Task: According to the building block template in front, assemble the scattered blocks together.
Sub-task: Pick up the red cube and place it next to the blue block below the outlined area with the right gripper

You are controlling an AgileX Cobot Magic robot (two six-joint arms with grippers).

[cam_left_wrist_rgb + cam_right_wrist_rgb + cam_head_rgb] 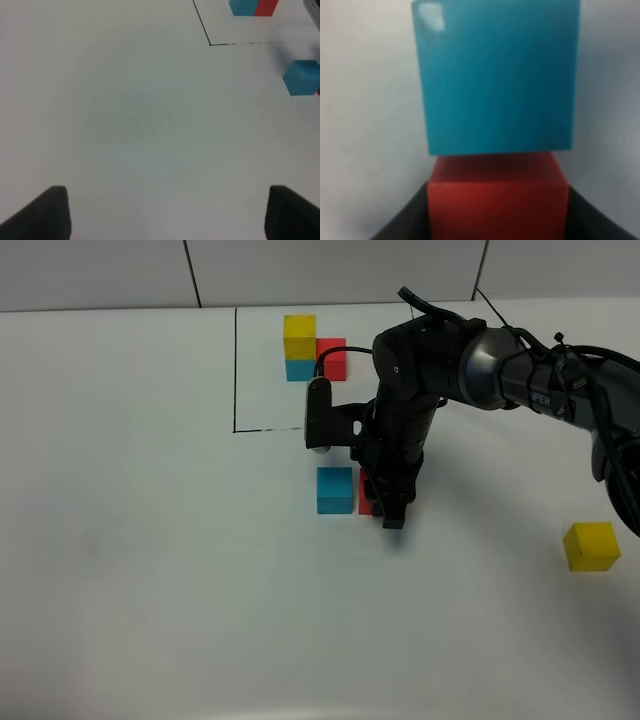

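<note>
White table [120,540], tiled wall [100,270] behind; right tool [391,512] apparently pinches red block [497,200]; left tool [167,215] spread.

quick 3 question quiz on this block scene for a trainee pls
1. True or false: the loose yellow block touches the loose cyan block.
2. Which block sits between the shut jaws of the right arm? A. red block B. cyan block C. yellow block
3. Fill in: in the outlined template, the yellow cube sits atop the ____ cube.
Key: 1 false; 2 A; 3 cyan.
</note>
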